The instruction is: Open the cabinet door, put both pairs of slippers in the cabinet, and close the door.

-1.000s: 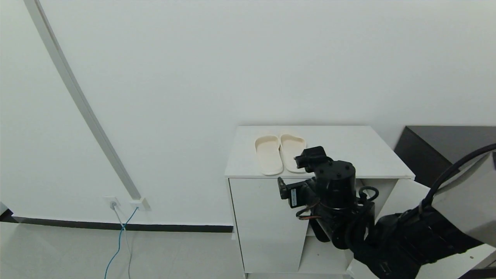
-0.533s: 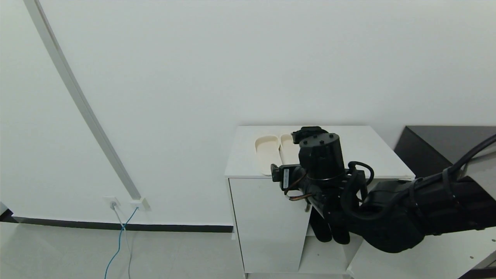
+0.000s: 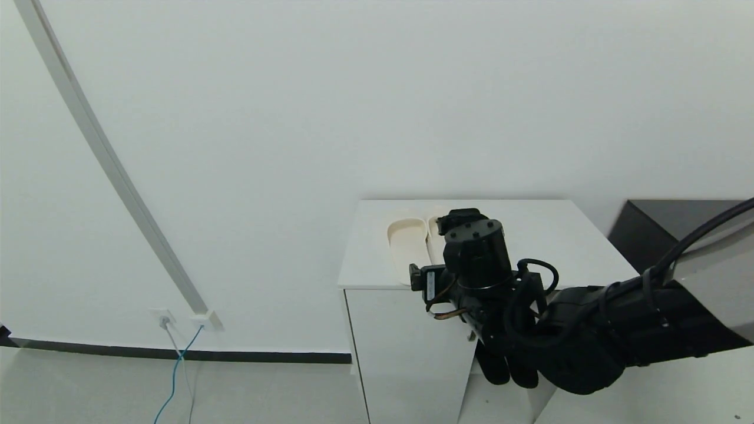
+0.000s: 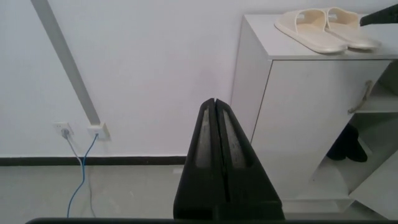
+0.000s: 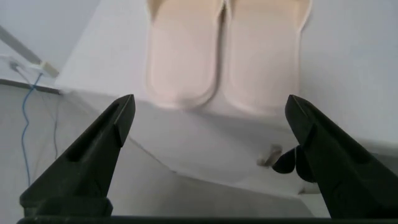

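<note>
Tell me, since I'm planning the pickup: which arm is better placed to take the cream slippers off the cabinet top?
Right. The right tool is open, right in front of the cream slippers on the cabinet. The left tool is shut and well off to the cabinet's side.

Right arm extended with jaws open; left jaws closed.
The black right arm (image 3: 595, 335) extends forward from the robot's right side and angles toward its left, with the cylindrical black wrist joint (image 3: 474, 253) standing upright at its end. The black two-finger right gripper (image 5: 208, 165) holds its fingers (image 5: 84, 165) spread wide apart. The black two-finger left gripper (image 4: 215, 112) has its fingers pressed flat together.
</note>
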